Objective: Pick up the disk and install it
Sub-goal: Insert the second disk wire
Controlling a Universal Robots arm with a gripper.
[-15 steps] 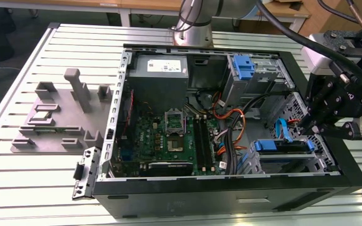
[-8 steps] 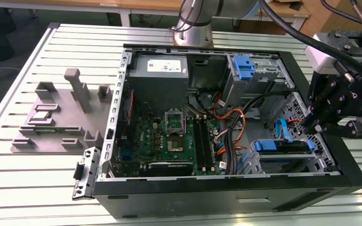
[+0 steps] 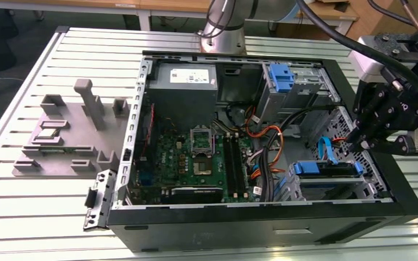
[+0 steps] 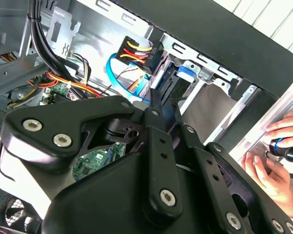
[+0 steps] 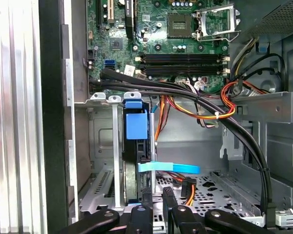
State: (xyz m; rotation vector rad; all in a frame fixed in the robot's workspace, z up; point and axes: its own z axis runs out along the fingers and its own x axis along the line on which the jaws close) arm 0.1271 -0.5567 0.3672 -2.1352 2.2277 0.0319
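Note:
The disk (image 3: 325, 169) sits in the lower drive cage of the open computer case (image 3: 267, 217), at the exterior view's right, framed by its blue carrier. In the first wrist view the disk (image 5: 133, 161) stands edge-on in the bay with its blue tab (image 5: 136, 126) outward. My gripper (image 3: 356, 145) hangs just above that cage, its black fingers close together with nothing between them. In both wrist views the gripper (image 5: 157, 197) (image 4: 154, 96) points at the disk bay, a short way from it.
Black, orange and blue cables (image 3: 271, 138) run between the motherboard (image 3: 194, 163) and the cage. A grey power supply (image 3: 183, 81) and a lone blue bracket (image 3: 282, 76) sit at the case's far side. A person's hand (image 4: 278, 161) rests outside the case wall. A grey fixture (image 3: 71, 136) stands beside the case.

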